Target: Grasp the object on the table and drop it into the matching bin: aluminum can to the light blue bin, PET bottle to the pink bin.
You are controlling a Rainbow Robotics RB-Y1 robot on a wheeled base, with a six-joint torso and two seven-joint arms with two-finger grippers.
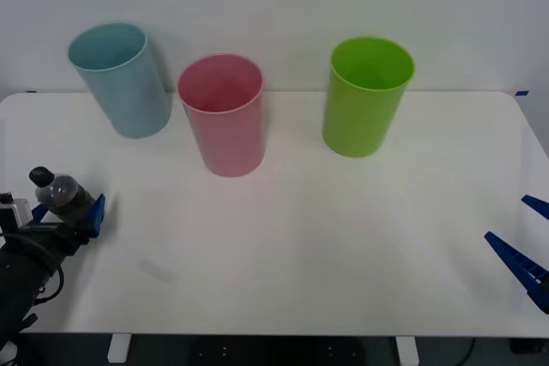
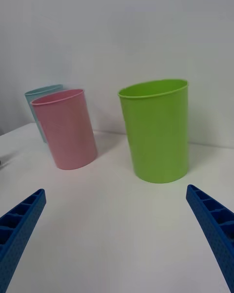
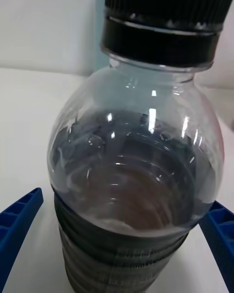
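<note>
The wide white rectangular worktop [image 1: 283,246] with rounded corners lies bare across its middle and near side, leaving broad room between the two arms. Three tall plastic cup-shaped bins stand along the far edge: one pale blue bin [image 1: 120,79] at the left, one pink bin [image 1: 225,114] just beside it, and one bright green bin [image 1: 364,96] well apart to the right. One small clear plastic bottle with a black cap and dark lower body [image 1: 62,193] sits at the worktop's left edge, between the open blue ribbed fingers of the left end effector [image 1: 73,212]. The right end effector [image 1: 525,242] hovers at the right edge, fingers spread wide, holding nothing.
</note>
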